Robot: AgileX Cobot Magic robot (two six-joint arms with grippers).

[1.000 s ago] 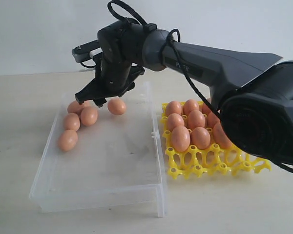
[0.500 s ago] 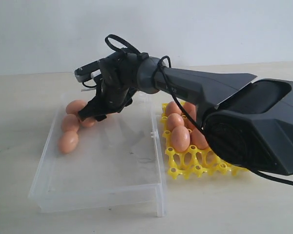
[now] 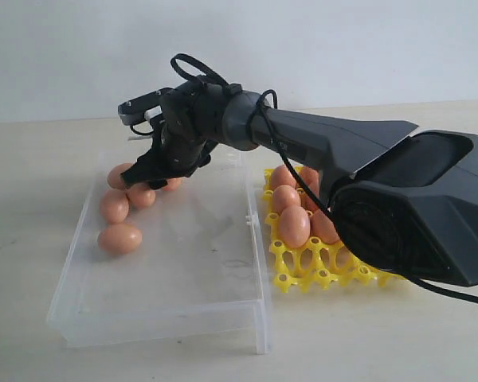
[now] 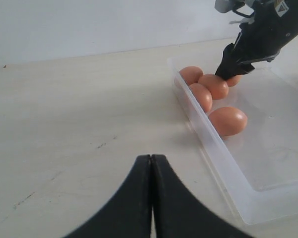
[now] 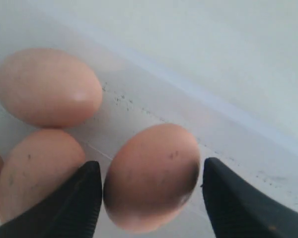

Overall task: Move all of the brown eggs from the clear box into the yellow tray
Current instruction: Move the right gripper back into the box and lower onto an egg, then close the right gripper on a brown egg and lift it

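Orange-brown stock, box: we count five brown eggs [image 3: 114, 205] in the clear box [image 3: 183, 270]. They are grouped toward its far left corner, and one is half hidden under the claw.
Right arm pose: it reaches from the right side, passes over the yellow tray [image 3: 303, 272] and across the box. The wrist is bent down and the right claw [image 3: 147, 180] sits low over the cluster.
Right claw state: the jaws are spread wide, with one finger [image 5: 74, 198] on each side of a single egg [image 5: 151, 176]. We see a thin gap on at least one side, so we note it as straddling the egg, not clamping it.
Straddled egg, axis: it lies on the box floor close to the wall, with its long axis slanting across the space between the fingers.
Loose egg [image 3: 119, 238]: it lies on its side a little apart from the other four. Its long axis runs roughly left to right in the exterior view.
Tray eggs [image 3: 294, 226]: they stand upright in the cups with their long axes vertical. The arm covers the rear ones, so we cannot give a count.
Left claw [image 4: 151, 193]: the fingers are pressed together with nothing between them. It is over the bare surface [image 4: 79, 114], short of the box.
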